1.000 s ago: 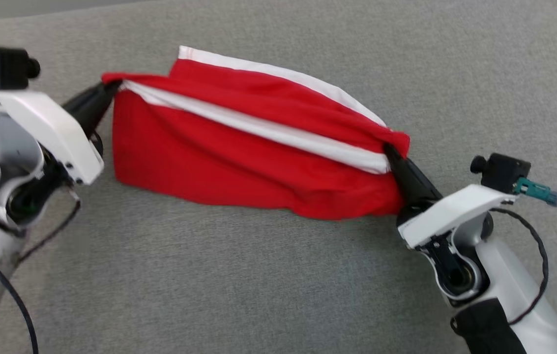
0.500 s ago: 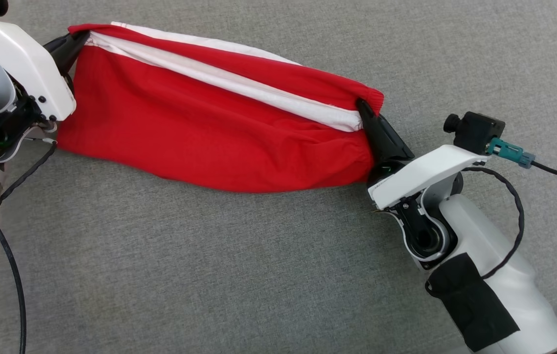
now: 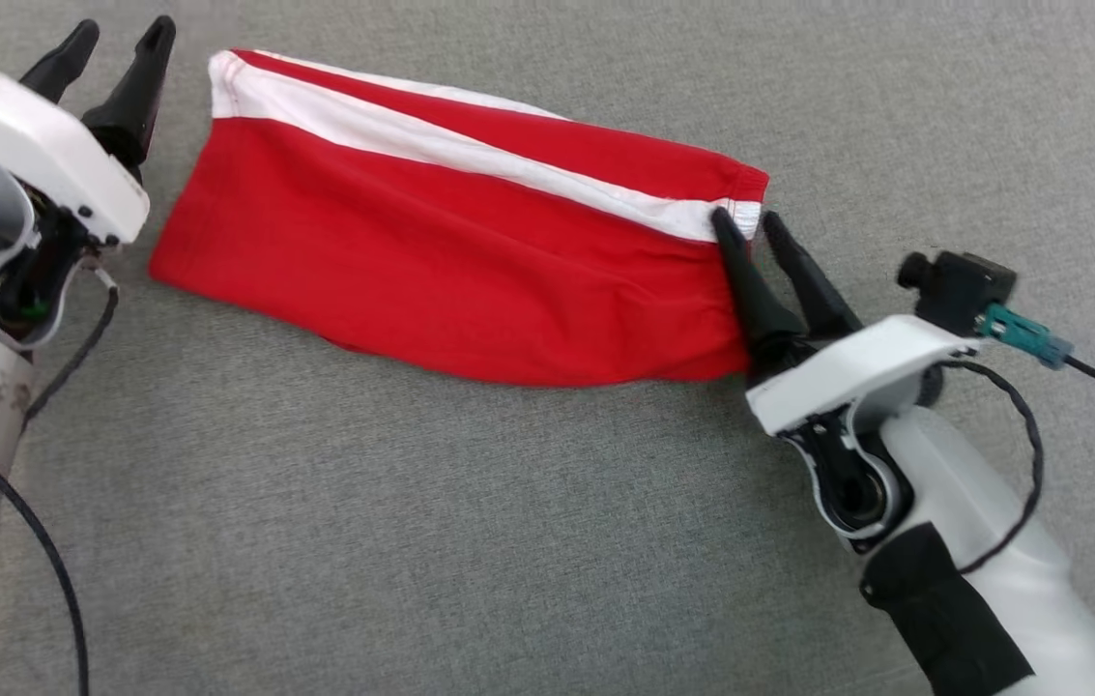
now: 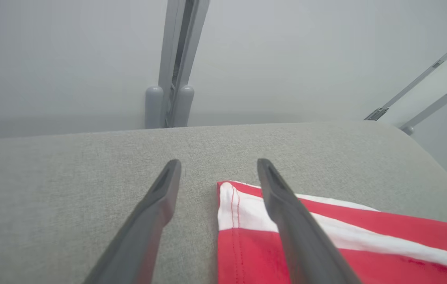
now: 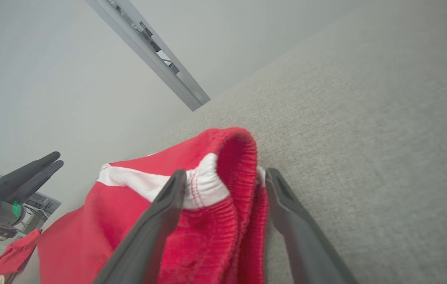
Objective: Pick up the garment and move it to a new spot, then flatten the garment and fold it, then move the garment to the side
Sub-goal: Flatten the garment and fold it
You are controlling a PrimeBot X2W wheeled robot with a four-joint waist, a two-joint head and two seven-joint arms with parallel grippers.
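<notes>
Grey fabric surface (image 3: 470, 541); pale wall (image 4: 49, 59) behind; upright metal post (image 4: 176, 47).

**Head high, wrists low**

The head camera looks steeply down on the grey fabric surface (image 3: 508, 532). Wrist cameras sit low behind the left gripper (image 4: 218, 161) and right gripper (image 5: 226, 171), close to opposite ends of the garment (image 3: 450, 251) all share.
</notes>
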